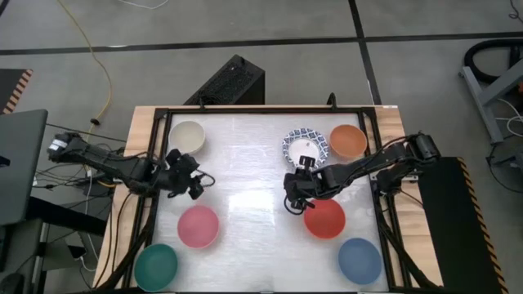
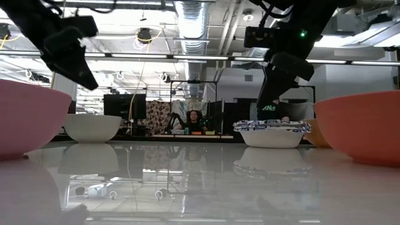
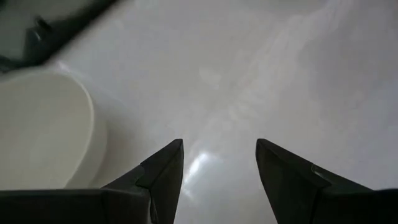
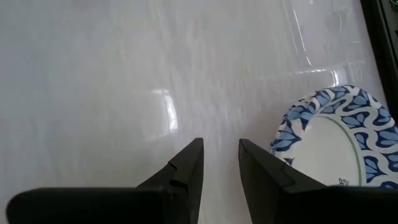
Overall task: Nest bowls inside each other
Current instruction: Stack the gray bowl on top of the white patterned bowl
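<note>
Seven bowl spots: cream (image 1: 188, 135), patterned (image 1: 304, 145), orange (image 1: 348, 140), red (image 1: 325, 219), pink (image 1: 198, 226), green, blue (image 1: 360, 260).

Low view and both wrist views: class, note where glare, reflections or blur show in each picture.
Low view: the glossy table mirrors the cream bowl and the blue-patterned bowl; the near pink bowl and red bowl look soft. Left wrist view: a bright glare patch beyond the left gripper. Right wrist view: a glare patch beyond the right gripper.

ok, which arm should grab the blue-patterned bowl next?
Right. The right gripper, open and empty, hangs just in front of the blue-patterned bowl; the left gripper sits across the table by the cream bowl.
</note>
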{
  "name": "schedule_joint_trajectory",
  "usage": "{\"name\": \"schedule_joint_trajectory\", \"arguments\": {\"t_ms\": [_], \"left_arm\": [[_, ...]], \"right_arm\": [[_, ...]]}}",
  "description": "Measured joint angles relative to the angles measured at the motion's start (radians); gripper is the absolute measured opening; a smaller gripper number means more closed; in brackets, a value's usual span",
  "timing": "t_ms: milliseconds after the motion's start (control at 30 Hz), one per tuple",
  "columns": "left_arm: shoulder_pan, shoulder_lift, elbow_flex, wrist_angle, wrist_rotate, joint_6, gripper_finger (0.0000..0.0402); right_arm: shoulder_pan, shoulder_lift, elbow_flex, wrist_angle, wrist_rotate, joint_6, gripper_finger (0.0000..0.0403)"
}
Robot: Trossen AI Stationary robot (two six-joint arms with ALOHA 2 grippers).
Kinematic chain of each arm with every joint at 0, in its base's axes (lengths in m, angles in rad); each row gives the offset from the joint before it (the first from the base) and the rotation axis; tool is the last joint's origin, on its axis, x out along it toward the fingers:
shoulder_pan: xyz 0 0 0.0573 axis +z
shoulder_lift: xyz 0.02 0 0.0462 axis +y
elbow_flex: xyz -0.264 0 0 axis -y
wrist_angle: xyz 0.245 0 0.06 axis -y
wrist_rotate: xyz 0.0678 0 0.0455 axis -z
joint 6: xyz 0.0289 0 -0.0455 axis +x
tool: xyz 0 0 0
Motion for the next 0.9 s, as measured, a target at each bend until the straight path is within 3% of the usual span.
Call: {"name": "schedule_joint_trajectory", "arguments": {"t_ms": [100, 300, 733, 900], "left_arm": [[0.126, 0.0, 0.0, 0.0, 0.146, 0.042, 0.0191], [0.345, 0.0, 0.0, 0.001, 0.249, 0.131, 0.0191], [0.631, 0.001, 0.0, -0.002, 0.267, 0.258, 0.0191], [0.697, 0.067, 0.011, -0.009, 0.31, 0.35, 0.0191]], "right_arm": [[-0.001, 0.0, 0.0, 0.0, 0.0, 0.0, 0.0122], [-0.002, 0.0, 0.0, 0.0, 0.0, 0.0, 0.0122], [-0.005, 0.0, 0.0, 0.0, 0.0, 0.0, 0.0122], [-0.006, 0.0, 0.0, 0.0, 0.0, -0.002, 0.0122]]}}
